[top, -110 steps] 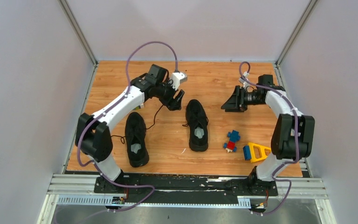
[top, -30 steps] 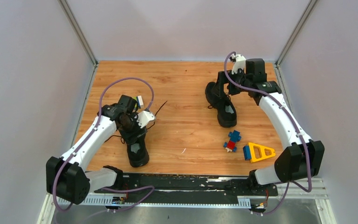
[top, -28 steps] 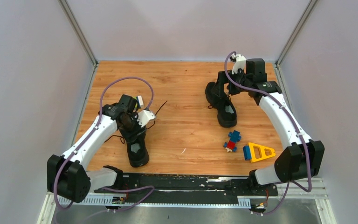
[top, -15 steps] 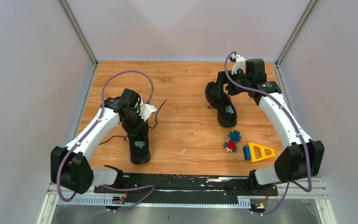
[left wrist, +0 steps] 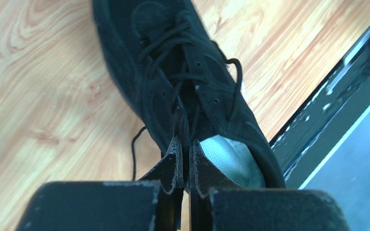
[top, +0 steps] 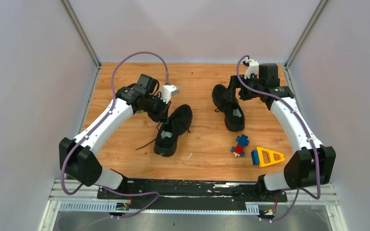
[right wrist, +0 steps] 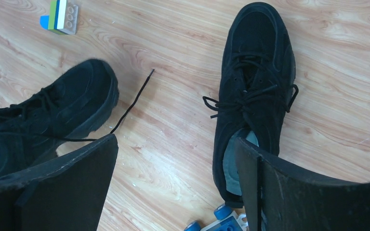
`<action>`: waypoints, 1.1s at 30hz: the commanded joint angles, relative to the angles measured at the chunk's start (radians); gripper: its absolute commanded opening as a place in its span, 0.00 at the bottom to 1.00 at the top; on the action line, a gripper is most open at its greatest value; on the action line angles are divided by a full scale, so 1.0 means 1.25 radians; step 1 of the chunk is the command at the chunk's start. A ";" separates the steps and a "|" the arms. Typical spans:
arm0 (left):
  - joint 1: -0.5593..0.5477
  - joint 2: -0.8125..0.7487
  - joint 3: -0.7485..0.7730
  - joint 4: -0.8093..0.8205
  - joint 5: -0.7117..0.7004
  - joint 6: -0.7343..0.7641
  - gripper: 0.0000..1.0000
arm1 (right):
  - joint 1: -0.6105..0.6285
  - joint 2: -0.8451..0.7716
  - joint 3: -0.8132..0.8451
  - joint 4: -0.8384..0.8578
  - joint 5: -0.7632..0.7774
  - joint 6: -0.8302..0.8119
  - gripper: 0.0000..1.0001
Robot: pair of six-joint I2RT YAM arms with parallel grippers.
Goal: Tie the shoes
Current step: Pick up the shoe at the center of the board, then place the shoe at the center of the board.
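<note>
Two black shoes lie on the wooden table. The left shoe (top: pixel 174 129) (left wrist: pixel 173 72) sits slanted near the middle, toe toward the far right. My left gripper (top: pixel 164 115) (left wrist: pixel 183 161) is shut on its tongue at the front of the pale insole (left wrist: pixel 226 159). One thin lace (top: pixel 147 143) trails off toward the near left. The right shoe (top: pixel 228 109) (right wrist: pixel 255 86) lies flat with laces tied in a bow. My right gripper (top: pixel 232 96) (right wrist: pixel 176 144) hovers open over its heel end, holding nothing. The left shoe (right wrist: pixel 53 115) also shows in the right wrist view.
A blue-and-red block toy (top: pixel 241 144) (right wrist: pixel 217 222) lies just in front of the right shoe. A yellow-and-blue piece (top: pixel 266 157) sits to its right. A small green-white-blue block (right wrist: pixel 60 17) shows in the right wrist view. Metal rails (top: pixel 192 190) line the near edge; walls enclose the other sides.
My left gripper closed on the left shoe's tongue, then carried the shoe from the near left toward the middle, swinging its toe to the far right. The right arm rose and shifted a little.
</note>
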 commanded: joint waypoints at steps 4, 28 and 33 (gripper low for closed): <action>-0.042 0.062 0.079 0.195 0.065 -0.274 0.00 | -0.012 -0.016 0.003 0.020 0.002 -0.008 0.91; -0.053 0.081 -0.105 0.321 0.005 -0.479 0.00 | 0.093 0.156 -0.009 0.043 -0.047 0.067 0.69; -0.054 0.084 -0.110 0.348 0.060 -0.460 0.08 | 0.181 0.238 0.051 0.040 0.068 0.106 0.64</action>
